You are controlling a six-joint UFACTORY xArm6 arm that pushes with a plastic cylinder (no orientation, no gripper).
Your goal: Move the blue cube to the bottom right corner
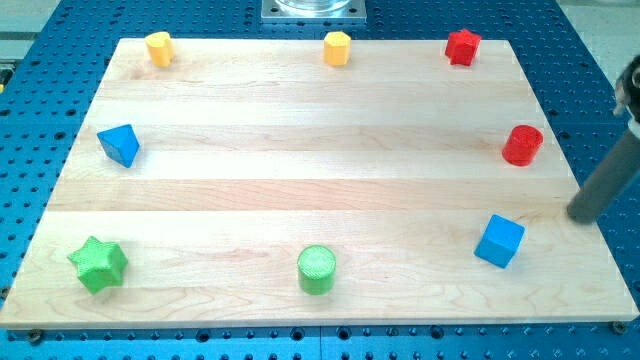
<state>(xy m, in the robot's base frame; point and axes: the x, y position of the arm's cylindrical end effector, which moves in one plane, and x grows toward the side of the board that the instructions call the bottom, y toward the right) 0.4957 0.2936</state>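
Observation:
The blue cube (499, 241) sits on the wooden board (320, 180) toward the view's bottom right, a little in from the corner. My rod comes in from the view's right edge, and my tip (584, 213) rests near the board's right edge, to the right of and slightly above the blue cube, apart from it. A red cylinder (522, 145) stands above the cube near the right edge.
A second blue block (119, 145) is at the left. A green star (98, 264) is at bottom left, a green cylinder (317, 269) at bottom middle. Two yellow blocks (159, 47) (337, 48) and a red star-like block (462, 46) line the top.

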